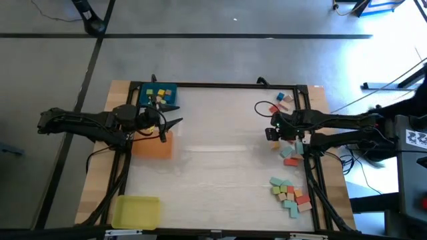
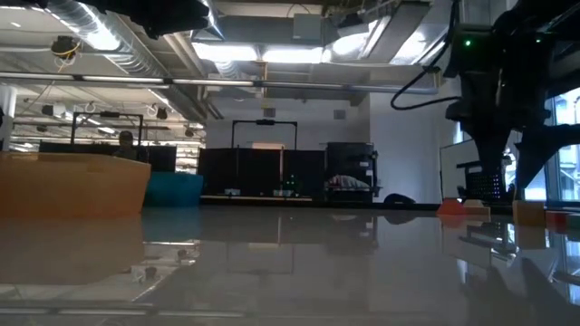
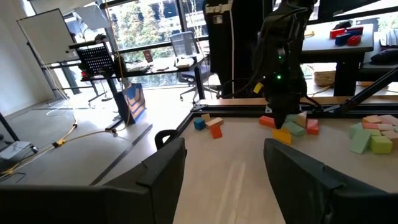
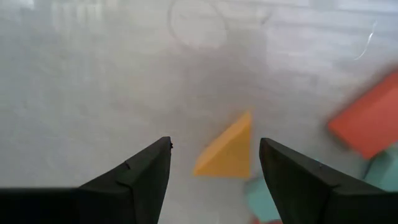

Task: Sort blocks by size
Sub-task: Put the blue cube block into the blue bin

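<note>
While the middle of the worktop [image 1: 220, 160] lies bare and wide between the arms, the blocks [image 1: 291, 193] crowd its right edge in three loose clusters, far, middle and near. The right gripper [image 1: 275, 129] hangs over the middle cluster with jaws apart and empty, a yellow block [image 4: 227, 149] lying just past them, one corner pointing away. The left gripper [image 1: 175, 115], jaws spread and empty, sits above the orange tray [image 1: 155, 147], beside the blue tray [image 1: 159, 93] holding small blocks; a yellow tray [image 1: 136, 212] lies at the near left corner. Neighbouring pieces are cut off in the right wrist view.
</note>
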{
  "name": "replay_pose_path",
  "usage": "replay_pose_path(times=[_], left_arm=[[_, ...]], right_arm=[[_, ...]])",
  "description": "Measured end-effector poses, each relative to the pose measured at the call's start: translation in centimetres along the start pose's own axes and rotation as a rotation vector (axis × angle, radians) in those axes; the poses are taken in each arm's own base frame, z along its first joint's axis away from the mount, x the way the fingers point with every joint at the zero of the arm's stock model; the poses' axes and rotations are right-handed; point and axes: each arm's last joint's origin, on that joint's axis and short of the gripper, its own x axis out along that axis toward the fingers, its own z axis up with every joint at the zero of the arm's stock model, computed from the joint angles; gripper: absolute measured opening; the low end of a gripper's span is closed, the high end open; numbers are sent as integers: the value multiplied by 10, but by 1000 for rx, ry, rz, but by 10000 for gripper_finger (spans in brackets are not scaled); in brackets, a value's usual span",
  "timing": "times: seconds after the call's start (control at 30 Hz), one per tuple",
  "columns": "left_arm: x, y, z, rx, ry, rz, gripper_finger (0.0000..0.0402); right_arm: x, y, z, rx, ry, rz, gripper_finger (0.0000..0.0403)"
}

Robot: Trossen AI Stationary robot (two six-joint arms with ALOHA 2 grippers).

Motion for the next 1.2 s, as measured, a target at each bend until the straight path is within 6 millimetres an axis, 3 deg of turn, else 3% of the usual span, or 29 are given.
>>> replay_pose_path(times=[0.13, 0.33, 0.57, 0.8, 0.97, 1.2], left_arm=[[0, 0, 0, -4, 1, 0, 205], [0, 0, -1, -2, 6, -1, 205], [0, 0, -1, -6, 7, 0, 205], [0, 0, -2, -3, 15, -1, 205], [0, 0, -2, -1, 16, -1, 205], [0, 0, -2, 1, 21, -1, 205]], right_arm=[[-11, 5, 9, -32, -42, 23, 243], [-27, 7, 46, -91, -256, 24, 243], [-10, -22, 108, -29, -378, -173, 243], [16, -46, 164, 50, -460, -175, 243], [18, -42, 181, 92, -500, -186, 243], [25, -43, 190, 182, -510, -261, 243]])
